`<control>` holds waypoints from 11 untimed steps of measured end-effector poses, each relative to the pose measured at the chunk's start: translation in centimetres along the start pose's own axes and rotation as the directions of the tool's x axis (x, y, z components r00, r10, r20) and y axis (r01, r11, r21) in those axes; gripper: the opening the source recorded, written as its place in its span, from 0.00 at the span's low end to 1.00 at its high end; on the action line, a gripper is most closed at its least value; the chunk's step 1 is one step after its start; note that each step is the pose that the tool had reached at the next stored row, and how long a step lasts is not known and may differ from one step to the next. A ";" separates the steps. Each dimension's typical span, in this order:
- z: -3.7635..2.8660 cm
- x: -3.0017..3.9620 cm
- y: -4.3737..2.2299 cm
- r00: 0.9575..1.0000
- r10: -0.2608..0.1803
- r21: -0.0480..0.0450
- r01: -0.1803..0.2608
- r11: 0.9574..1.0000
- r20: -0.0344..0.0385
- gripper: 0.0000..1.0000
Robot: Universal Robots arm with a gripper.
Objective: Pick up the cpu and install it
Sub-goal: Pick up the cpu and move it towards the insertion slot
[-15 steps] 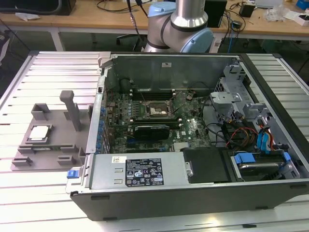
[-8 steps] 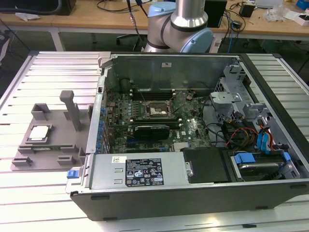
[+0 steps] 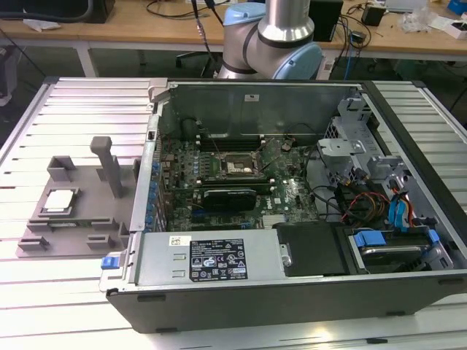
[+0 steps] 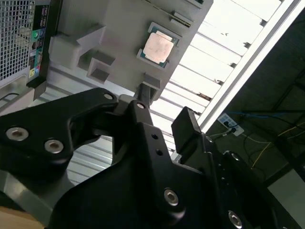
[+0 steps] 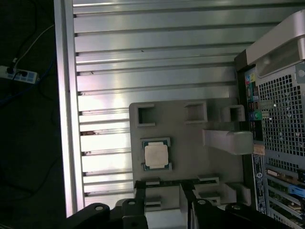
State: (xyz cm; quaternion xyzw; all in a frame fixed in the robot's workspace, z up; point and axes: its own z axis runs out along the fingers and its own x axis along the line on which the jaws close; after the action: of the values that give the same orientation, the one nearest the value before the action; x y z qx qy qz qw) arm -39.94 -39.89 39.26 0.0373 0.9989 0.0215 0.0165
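cpu (image 3: 60,200) seated flat in grey tray (image 3: 86,213) on slatted table (image 3: 73,109), at exterior view's left of open case (image 3: 292,300) | gripper (image 5: 164,205) held well apart from cpu, jaws apart, nothing held | grasp judged best centred, squared to chip edges, lifted level | counted: one cpu, one tray, one case, one gripper

Robotics lab — arm (image 3: 273,36) at slotted aluminium table (image 3: 87,102), open PC case (image 3: 292,302), cable-strewn wooden benches (image 3: 131,22) behind, power strip (image 5: 19,74) on floor

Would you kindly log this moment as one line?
cpu: resting in grey tray, not picked up | gripper: open, empty, clear of cpu
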 end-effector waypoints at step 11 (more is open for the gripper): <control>0.92 0.05 -0.04 0.999 -0.039 0.060 0.039 0.997 0.002 0.60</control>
State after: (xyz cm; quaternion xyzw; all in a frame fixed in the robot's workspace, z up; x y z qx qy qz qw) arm -39.96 -39.88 38.34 0.0184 0.9996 -0.0086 0.0172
